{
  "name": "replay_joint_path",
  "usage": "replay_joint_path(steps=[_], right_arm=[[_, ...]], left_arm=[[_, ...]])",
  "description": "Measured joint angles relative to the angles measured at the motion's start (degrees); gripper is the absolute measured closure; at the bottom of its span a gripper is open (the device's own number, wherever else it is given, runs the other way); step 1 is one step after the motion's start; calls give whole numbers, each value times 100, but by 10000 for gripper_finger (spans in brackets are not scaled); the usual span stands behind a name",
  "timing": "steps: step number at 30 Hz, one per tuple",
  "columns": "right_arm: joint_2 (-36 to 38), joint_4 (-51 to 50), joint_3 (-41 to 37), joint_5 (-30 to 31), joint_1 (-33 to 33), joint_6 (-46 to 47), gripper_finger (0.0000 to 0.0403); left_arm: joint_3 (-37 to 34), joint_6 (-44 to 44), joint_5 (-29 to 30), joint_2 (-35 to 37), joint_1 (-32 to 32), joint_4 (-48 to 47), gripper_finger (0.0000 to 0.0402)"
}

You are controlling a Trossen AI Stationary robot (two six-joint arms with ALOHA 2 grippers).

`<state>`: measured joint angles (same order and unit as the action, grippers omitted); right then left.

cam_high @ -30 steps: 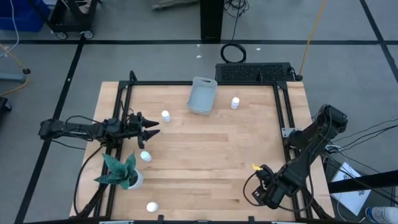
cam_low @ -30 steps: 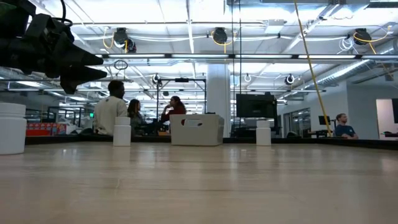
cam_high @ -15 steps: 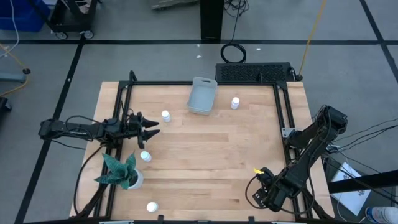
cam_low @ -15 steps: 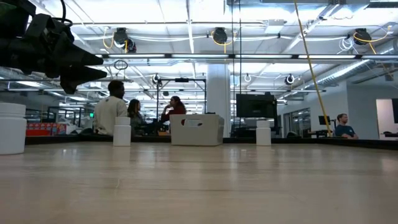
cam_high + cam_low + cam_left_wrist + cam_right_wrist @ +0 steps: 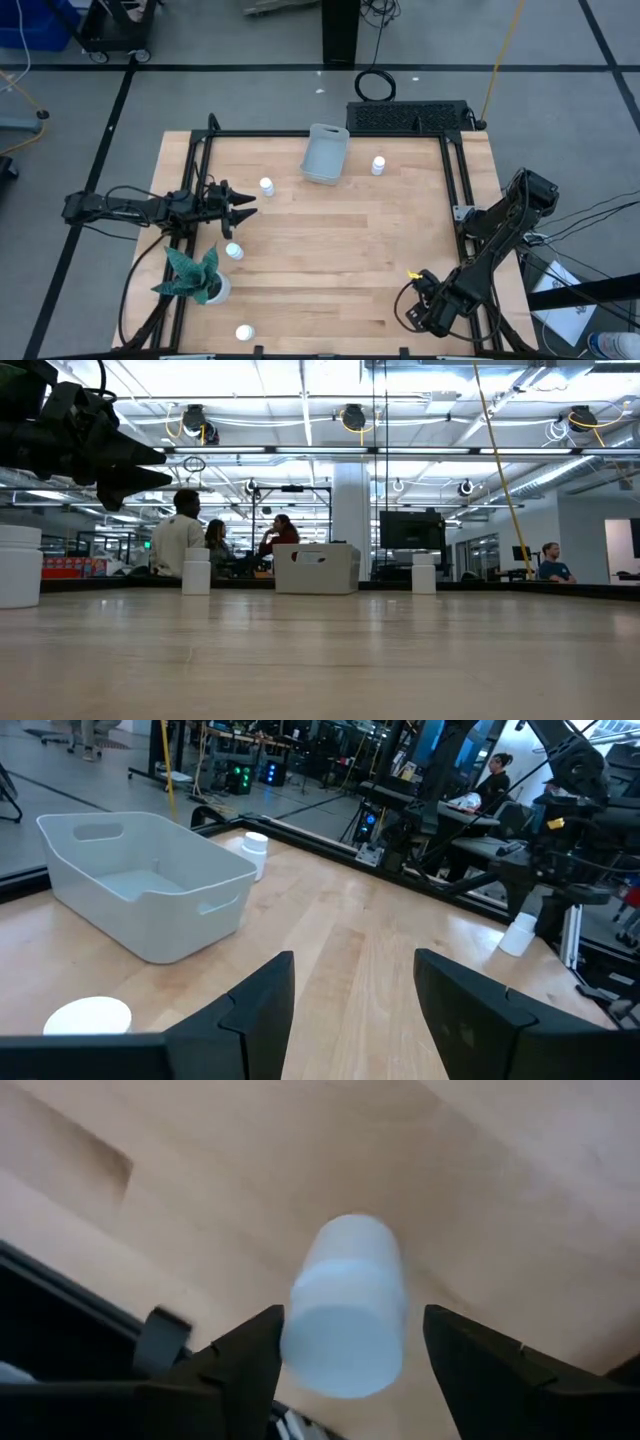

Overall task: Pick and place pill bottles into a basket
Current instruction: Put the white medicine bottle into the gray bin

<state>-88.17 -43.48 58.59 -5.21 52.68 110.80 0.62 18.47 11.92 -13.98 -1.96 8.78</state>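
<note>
The pale basket [image 5: 325,155] stands at the table's far middle. Upright on the wood stand white pill bottles [image 5: 266,186], [image 5: 378,165], [image 5: 234,251], and one at the near edge [image 5: 245,333]. My right gripper [image 5: 350,1370] is at the near right corner [image 5: 425,303], pointing steeply down, open. Its fingers stand on either side of another upright bottle [image 5: 345,1305], which the gripper hides in the high view. My left gripper [image 5: 245,205] waits at the left side, level and open, with nothing between its fingers [image 5: 350,1010].
A green plant in a white pot [image 5: 197,280] stands near the left front. A black ridged box [image 5: 410,115] lies past the far edge. Black frame rails [image 5: 455,190] border the table. People sit in the room beyond [image 5: 180,540]. Bare wood lies across the middle [image 5: 340,240].
My right gripper has sunk a little toward the table at the near right corner, over the bottle there. The left arm, the basket and the other bottles have kept still.
</note>
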Motion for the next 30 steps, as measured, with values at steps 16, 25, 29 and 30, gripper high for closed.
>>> replay_joint_path(steps=[16,25,29,30], right_arm=[[9,-18,4,47,-1,-240,251],[32,-160,5,260,-107,-502,250],[98,-194,0,473,-147,-640,251],[137,-221,-5,530,-165,-660,251]], left_arm=[[0,-1,2,0,0,0,190],[-2,-5,2,0,0,0,190],[0,-6,2,0,0,-2,190],[-1,-6,2,-1,0,-1,190]])
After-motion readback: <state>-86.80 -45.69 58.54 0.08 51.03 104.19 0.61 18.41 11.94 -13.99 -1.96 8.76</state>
